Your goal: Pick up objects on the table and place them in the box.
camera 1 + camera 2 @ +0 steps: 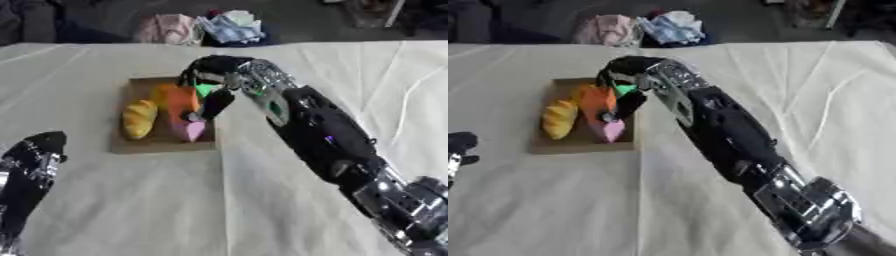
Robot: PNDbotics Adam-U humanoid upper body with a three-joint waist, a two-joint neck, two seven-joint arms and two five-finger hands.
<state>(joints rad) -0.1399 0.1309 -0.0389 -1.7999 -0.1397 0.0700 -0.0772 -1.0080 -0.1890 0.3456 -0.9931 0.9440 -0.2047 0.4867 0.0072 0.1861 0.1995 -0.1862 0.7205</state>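
Nearest, the left hand [35, 155] is idle at the lower left, fingers relaxed, above the creased white tablecloth [262, 210]. Farther off, the right hand [210, 82] reaches over the shallow cardboard box [131, 145], fingers curled down (whether they pinch anything cannot be told). Inside lie a glossy yellow bread loaf [139, 119], an orange piece [182, 102] and a pink wedge [192, 131].

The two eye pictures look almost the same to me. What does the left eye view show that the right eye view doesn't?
Only the left eye view shows much of the left hand and its arm, rising from the lower left corner. Only the right eye view shows the right arm's silver joint whole, near the bottom. Both show the right hand reaching over the box, which holds a yellow bread-like piece, an orange piece and a pink piece.
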